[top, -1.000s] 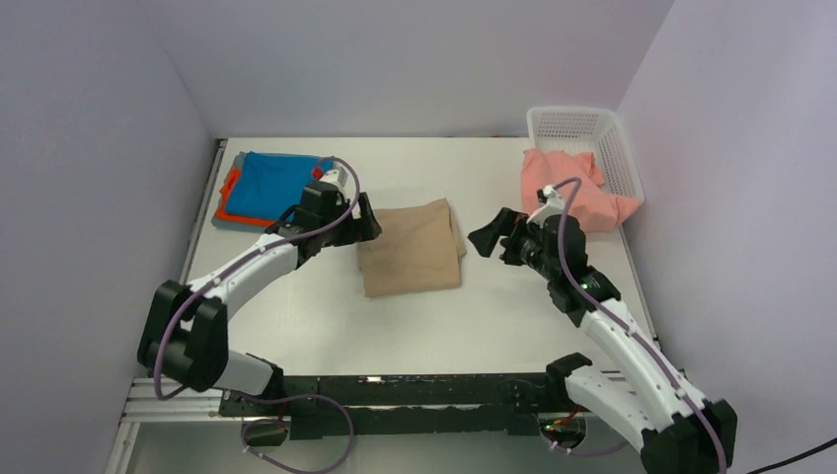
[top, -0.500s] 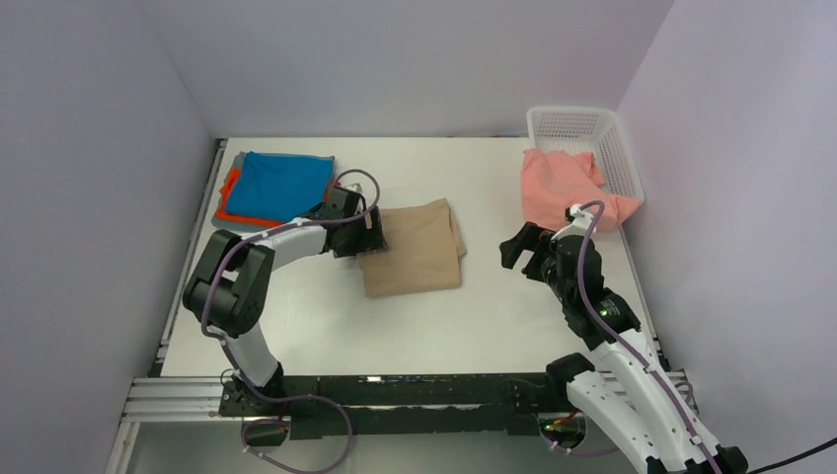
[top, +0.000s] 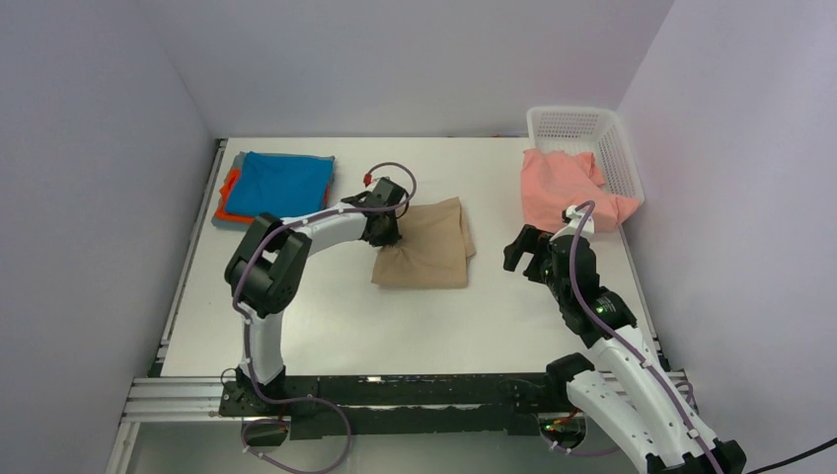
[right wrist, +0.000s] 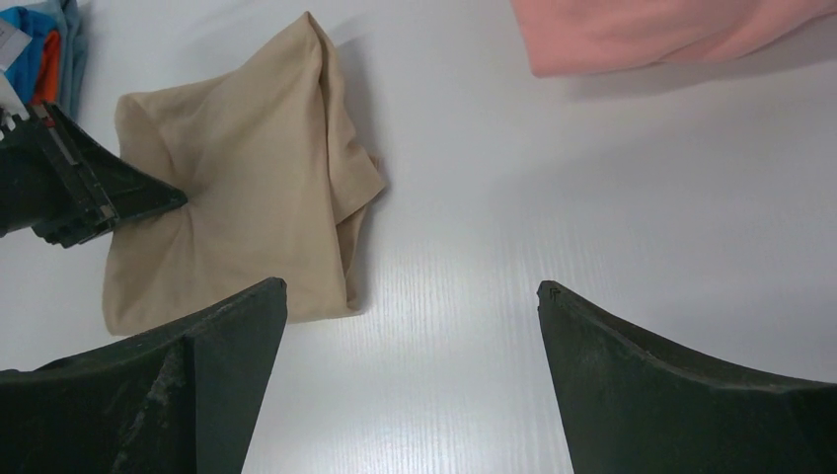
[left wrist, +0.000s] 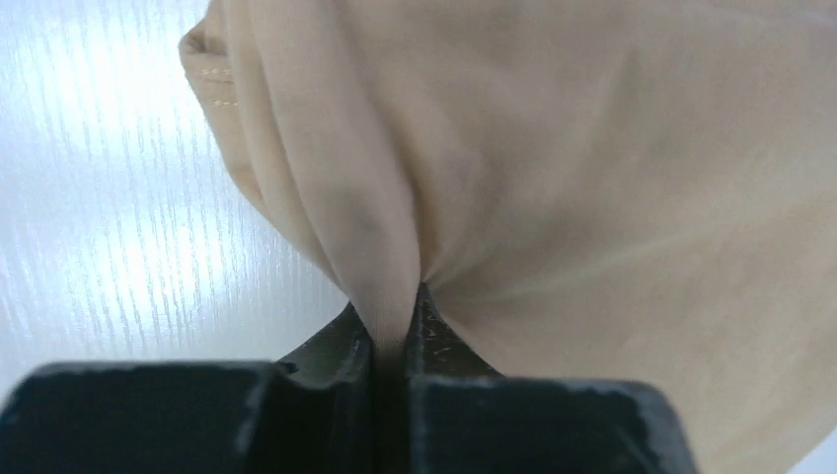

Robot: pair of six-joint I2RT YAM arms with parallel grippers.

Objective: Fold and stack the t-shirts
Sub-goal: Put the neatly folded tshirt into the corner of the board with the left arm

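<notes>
A folded tan t-shirt (top: pixel 431 255) (right wrist: pixel 247 188) lies mid-table. My left gripper (top: pixel 389 233) (left wrist: pixel 393 318) is shut on a pinched fold at its left edge, and the tan cloth (left wrist: pixel 592 188) puckers toward the jaws. My right gripper (top: pixel 520 248) (right wrist: pixel 412 288) hovers open to the right of the tan shirt, holding nothing. At the back left, a bright blue t-shirt (top: pixel 284 182) tops a stack, with an orange one (top: pixel 228 200) showing below it. A salmon-pink t-shirt (top: pixel 563 190) (right wrist: pixel 651 30) spills out of the basket at the back right.
A white lattice basket (top: pixel 582 120) stands in the back right corner against the wall. Walls close in the table on the left, back and right. Bare white tabletop (top: pixel 345 316) stretches between the tan shirt and the near edge.
My left gripper came down on the tan shirt's left edge, shut on it, and moved right, bunching the cloth. My right arm drew back toward the right and stayed open.
</notes>
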